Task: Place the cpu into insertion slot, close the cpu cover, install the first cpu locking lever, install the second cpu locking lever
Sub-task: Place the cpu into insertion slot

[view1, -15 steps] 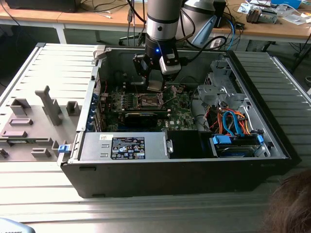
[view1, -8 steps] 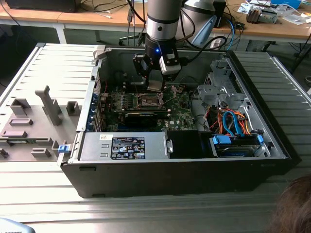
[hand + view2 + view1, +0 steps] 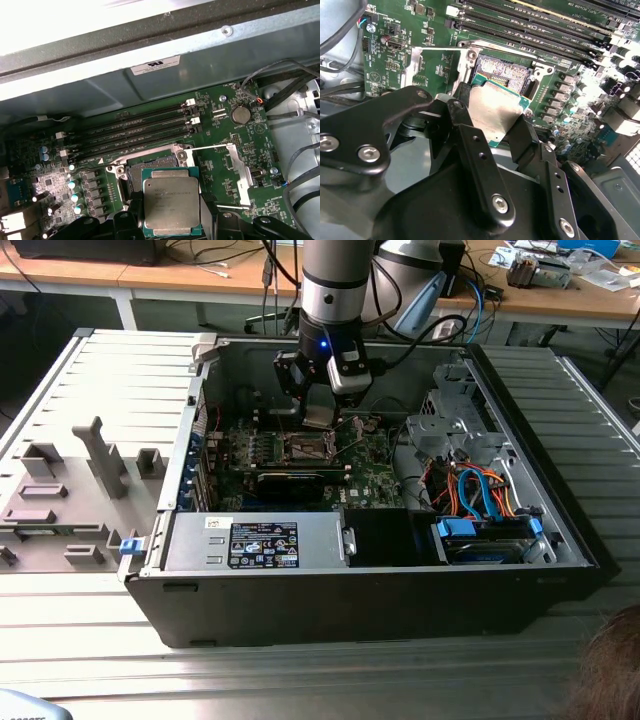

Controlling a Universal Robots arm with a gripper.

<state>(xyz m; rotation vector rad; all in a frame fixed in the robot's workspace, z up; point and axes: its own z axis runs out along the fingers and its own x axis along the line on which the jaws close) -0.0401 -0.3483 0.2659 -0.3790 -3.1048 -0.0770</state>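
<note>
While the tool (image 3: 492,125) grips it by two edges, the cpu (image 3: 496,106) hangs over the insertion slot (image 3: 504,74), print unreadable.

Open computer case (image 3: 350,605) on slatted table (image 3: 300,680)

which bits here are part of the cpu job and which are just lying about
Job:
cpu, gripped in the end effector
slot
cover, open

Lying about:
coin battery
memory slots
blue cables
power supply
</note>
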